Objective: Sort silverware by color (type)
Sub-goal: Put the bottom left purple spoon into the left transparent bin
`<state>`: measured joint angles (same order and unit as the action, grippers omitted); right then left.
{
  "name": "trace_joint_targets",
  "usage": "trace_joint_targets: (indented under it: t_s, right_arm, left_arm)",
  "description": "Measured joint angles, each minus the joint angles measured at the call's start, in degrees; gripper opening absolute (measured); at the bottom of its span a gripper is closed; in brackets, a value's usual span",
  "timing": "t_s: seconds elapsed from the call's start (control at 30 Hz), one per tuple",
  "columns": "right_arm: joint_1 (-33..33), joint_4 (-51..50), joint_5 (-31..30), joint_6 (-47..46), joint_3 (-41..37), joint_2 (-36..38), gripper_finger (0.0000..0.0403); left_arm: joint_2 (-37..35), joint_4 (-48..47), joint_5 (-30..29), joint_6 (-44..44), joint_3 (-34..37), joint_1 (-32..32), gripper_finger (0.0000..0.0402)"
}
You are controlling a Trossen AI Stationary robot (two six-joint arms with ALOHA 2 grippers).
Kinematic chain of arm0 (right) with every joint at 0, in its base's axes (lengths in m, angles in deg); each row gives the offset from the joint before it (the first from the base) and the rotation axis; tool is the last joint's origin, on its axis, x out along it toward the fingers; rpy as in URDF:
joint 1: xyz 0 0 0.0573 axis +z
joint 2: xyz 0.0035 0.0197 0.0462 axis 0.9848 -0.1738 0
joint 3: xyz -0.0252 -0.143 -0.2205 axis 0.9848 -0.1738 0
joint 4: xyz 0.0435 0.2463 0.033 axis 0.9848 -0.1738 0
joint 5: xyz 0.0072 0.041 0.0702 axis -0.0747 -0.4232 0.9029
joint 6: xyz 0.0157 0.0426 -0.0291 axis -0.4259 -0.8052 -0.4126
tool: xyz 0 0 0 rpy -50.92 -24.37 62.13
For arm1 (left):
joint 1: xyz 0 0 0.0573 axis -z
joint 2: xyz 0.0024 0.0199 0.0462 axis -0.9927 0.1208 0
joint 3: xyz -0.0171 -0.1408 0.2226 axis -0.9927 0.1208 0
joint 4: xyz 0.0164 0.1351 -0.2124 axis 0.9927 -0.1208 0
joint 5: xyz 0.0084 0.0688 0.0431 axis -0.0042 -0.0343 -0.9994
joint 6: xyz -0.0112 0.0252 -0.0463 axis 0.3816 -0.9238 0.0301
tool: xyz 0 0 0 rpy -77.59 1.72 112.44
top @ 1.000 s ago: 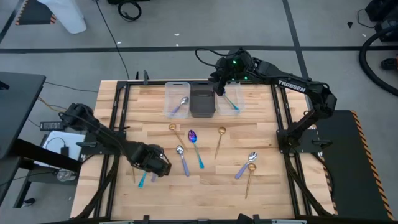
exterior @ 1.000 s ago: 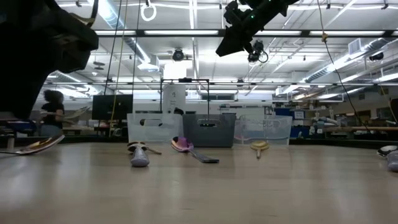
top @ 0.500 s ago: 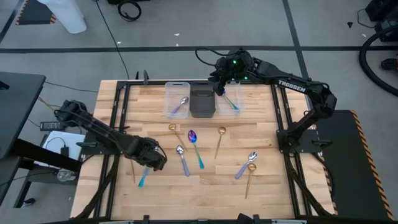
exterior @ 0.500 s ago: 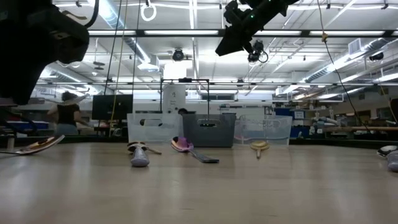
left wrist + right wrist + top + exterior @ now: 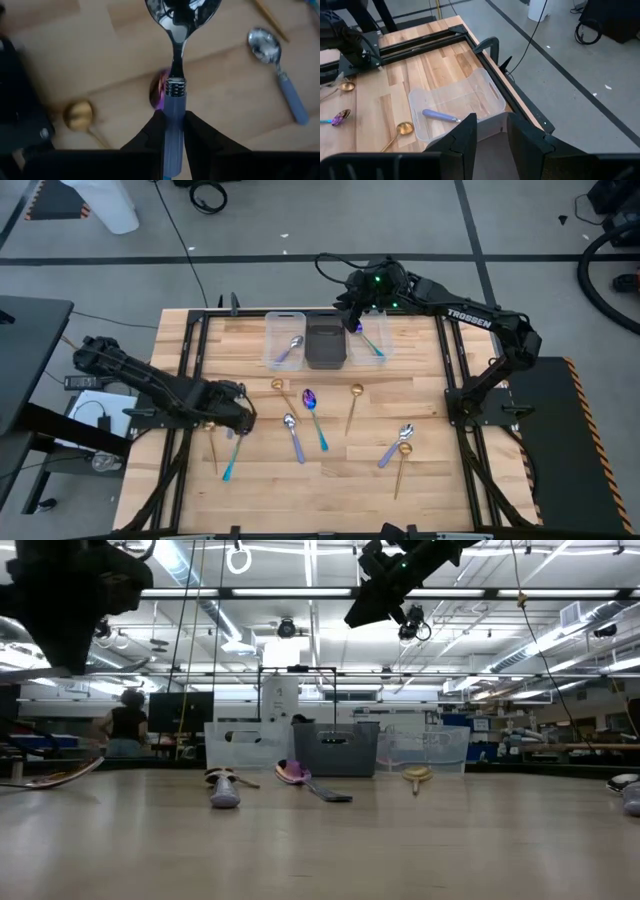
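The left claw (image 5: 173, 131), clenched on a silver-bowled, lavender-handled spoon (image 5: 176, 75) whose handle runs back between its fingers, hangs over the wooden worktop (image 5: 330, 480), well apart from the clear plastic bin (image 5: 284, 340) already holding a like spoon.

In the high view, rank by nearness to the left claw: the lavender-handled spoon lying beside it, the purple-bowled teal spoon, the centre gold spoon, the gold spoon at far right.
1. Lavender-handled spoon, just right of the left claw, which grips the held spoon.
2. Purple-bowled teal spoon, next rightward.
3. Centre gold spoon, mid-table.
4. Far-right gold spoon, toward the front edge.
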<state>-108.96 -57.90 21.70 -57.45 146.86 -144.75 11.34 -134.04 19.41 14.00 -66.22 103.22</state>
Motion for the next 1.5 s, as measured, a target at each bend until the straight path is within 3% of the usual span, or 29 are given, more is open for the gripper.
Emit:
trace_joint_targets:
  t_s: [0.17, 0.7, 1.17, 1.5]
  right_arm:
    - [0.0, 1.0, 0.0, -1.1, 0.0, 0.0, 0.0117]
    - [0.0, 0.9, 0.0, -1.1, 0.0, 0.0, 0.0117]
    - [-0.1, 0.9, 0.0, 0.6, 0.0, 0.0, 0.0117]
    - [-0.1, 0.9, 0.1, -1.1, 0.0, 0.0, 0.0117]
  left_arm:
    - [-0.3, 1.3, -0.9, -9.4, 0.0, -6.0, 0.0054]
    - [-0.3, 21.7, -1.2, -36.7, 0.0, -24.6, 0.0056]
    - [-0.3, 39.9, 1.8, -55.6, 0.0, -40.6, 0.0056]
    - [0.7, 47.4, 4.5, -63.3, 0.0, -50.4, 0.0056]
